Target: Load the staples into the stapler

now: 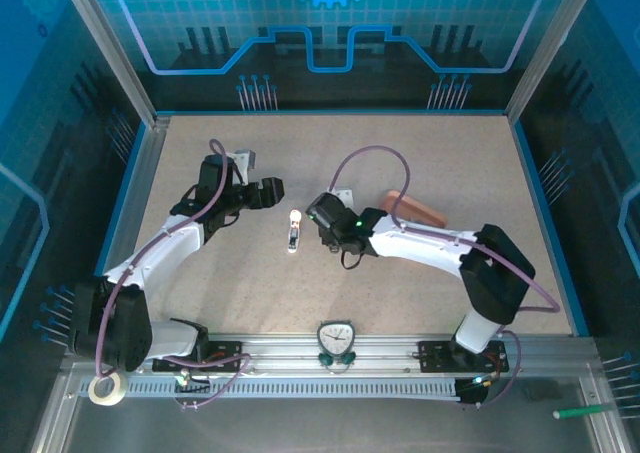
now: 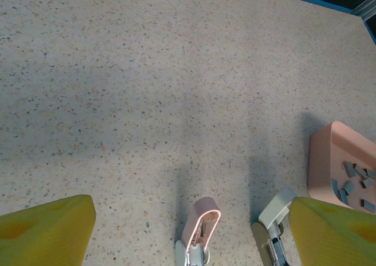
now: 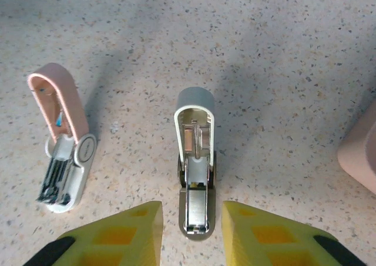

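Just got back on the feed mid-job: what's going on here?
The right hand is open, its fingers either side of a grey-capped stapler lying opened on the table. The pink stapler lies beside it, lid flipped up, untouched. The left hand is open nearby, holding nothing. The staples lie in the pink tray; neither hand holds any.

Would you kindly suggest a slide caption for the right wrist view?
Open right gripper flanks an opened grey stapler; pink stapler lies open alongside.
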